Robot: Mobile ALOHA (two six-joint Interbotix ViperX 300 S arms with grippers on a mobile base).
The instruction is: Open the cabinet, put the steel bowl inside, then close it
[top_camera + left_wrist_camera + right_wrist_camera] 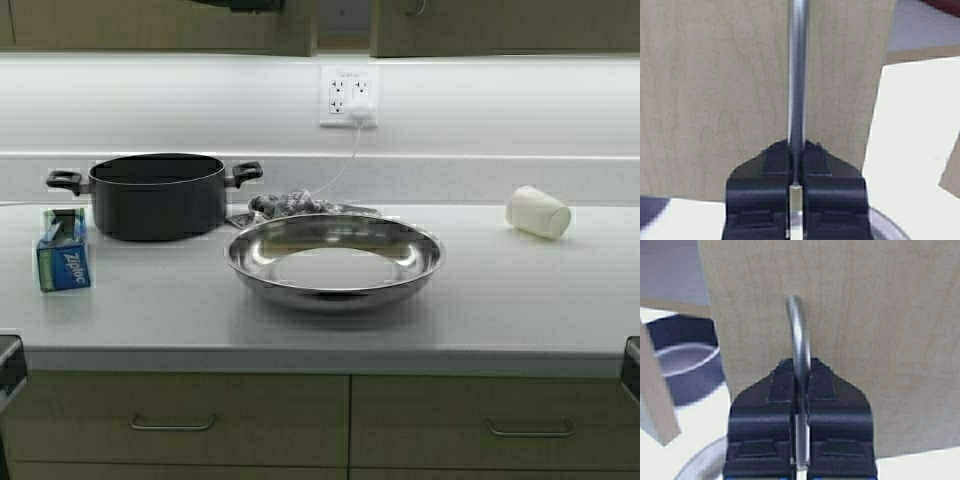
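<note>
The steel bowl (pixel 335 260) sits upright in the middle of the countertop (pixel 500 300); its rim also shows in the left wrist view (pixel 892 226) and the right wrist view (pixel 697 462). The cabinet's two tan doors (pixel 150 28) hang above at the top edge, with a narrow gap (pixel 345 22) between them. My left gripper (pixel 796 155) is shut on the left door's metal bar handle (pixel 798 70). My right gripper (pixel 800 377) is shut on the right door's handle (pixel 799 330). Both arms are almost wholly out of the high view.
A black two-handled pot (pixel 155 195) stands at the back left, also in the right wrist view (pixel 685 365). A blue Ziploc box (pixel 63 250) is at the left. A white cup (pixel 538 212) lies at the right. A wall outlet (pixel 348 97) with a cord is behind the bowl. Drawers (pixel 175 420) run below.
</note>
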